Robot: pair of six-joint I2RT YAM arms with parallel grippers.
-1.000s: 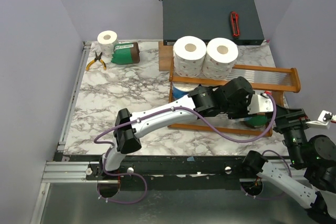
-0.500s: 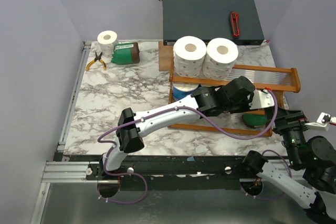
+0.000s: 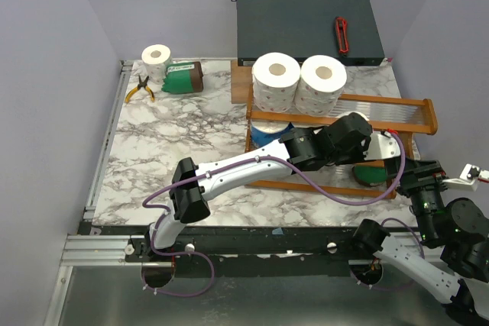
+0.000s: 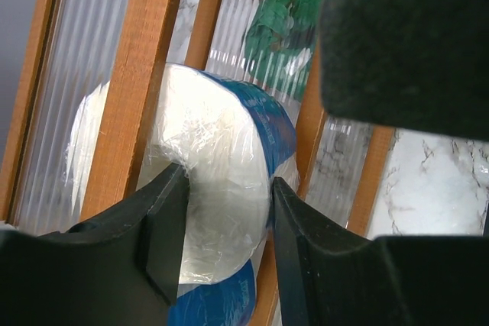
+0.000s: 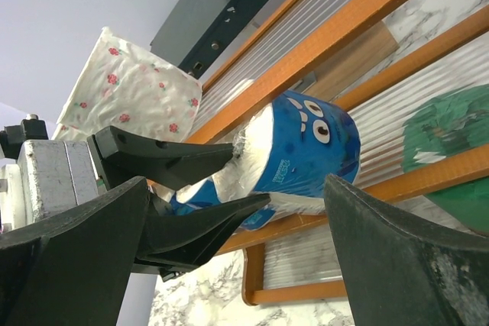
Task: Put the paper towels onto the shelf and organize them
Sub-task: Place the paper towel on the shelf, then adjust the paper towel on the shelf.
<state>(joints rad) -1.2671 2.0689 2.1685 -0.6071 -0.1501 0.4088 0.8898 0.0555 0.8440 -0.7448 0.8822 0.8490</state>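
The left tool [image 4: 228,177] is clenched on the blue roll [image 5: 306,150], its fingers [image 4: 164,219] pinching one end so that the clear wrap bulges between them; whether one finger sits in the core cannot be told. The roll is roughly upright inside the shelf [image 3: 416,103], between the orange rails and over a ribbed plastic tier, left of a green roll [image 3: 372,175] already lying there. Whether it rests on the tier or hangs from the grip is not clear. The right tool [image 5: 237,182] stands released, jaws wide, at the shelf's right end and facing the blue roll, touching nothing. Two white rolls [image 3: 276,74] stand upright side by side on the top tier. A small white roll [image 3: 156,56] and another green one [image 3: 182,78] wait at the far left of the surface [image 3: 183,135], beside the pliers [image 3: 140,89]. These rolls look light and soft: a squeeze dents them instead of breaking them, but the film wrap is slick and a round body rolls once let go. A pinch through the core wall, or across one end as here, seems the surest hold. Release is probably best with the roll settled against a rail or its neighbour.
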